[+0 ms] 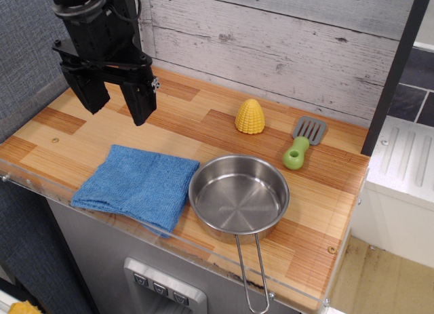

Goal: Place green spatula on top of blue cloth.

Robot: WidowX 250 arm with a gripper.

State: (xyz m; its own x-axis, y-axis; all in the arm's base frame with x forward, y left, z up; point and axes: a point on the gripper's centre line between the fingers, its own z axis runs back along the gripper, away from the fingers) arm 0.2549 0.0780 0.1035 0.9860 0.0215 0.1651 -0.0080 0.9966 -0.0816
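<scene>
Wooden desk [203, 124] first, since it carries everything, and nothing on it looks started yet. Taking the steel pan [239, 194] as my marker: the black robot hand [114, 98] hangs well off to the pan's far left, above the desk, its two fingers spread apart with nothing between them. The blue cloth [137, 184] lies flat just to the left of the pan, its edge about touching the rim, and its top is bare. Behind the pan sits a yellow corn cob [249, 116]. The green spatula [301, 143] lies beyond the pan's right side, handle pointing toward the pan, untouched. So the whole job seems left to do, I'd say: reach across, grip the spatula, carry it over the pan to the cloth
</scene>
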